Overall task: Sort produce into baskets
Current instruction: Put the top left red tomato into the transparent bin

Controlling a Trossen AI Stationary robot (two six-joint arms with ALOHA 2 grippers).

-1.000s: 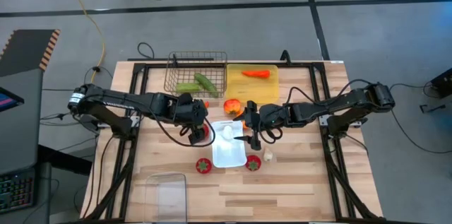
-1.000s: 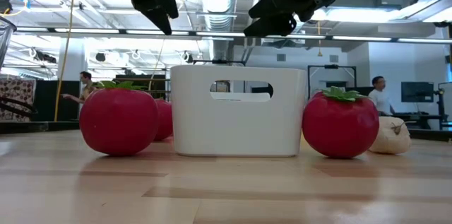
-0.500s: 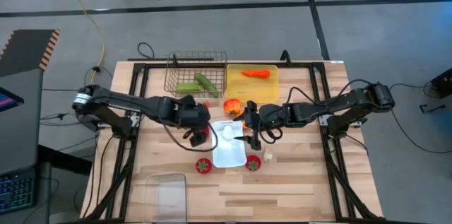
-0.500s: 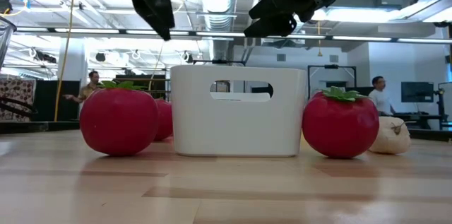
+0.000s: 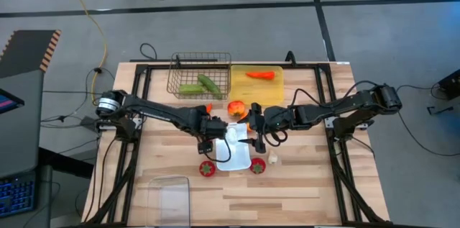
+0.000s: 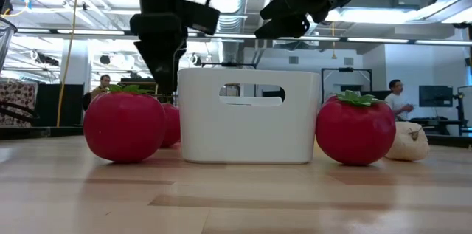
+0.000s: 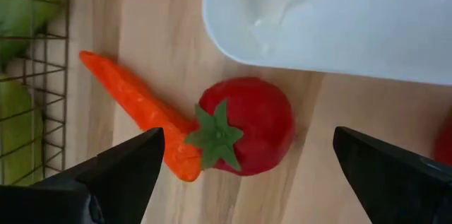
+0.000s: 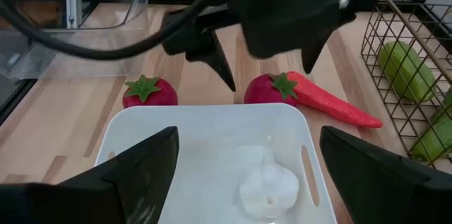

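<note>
Reaching toward frame centre since a second ago, we find the left tool spread above the round red toy tomato, signalling pickup; right tool spread, waiting.

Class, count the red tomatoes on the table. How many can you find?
3. A tomato and another sit at the near corners of the white tray; a third lies by a carrot.
</note>
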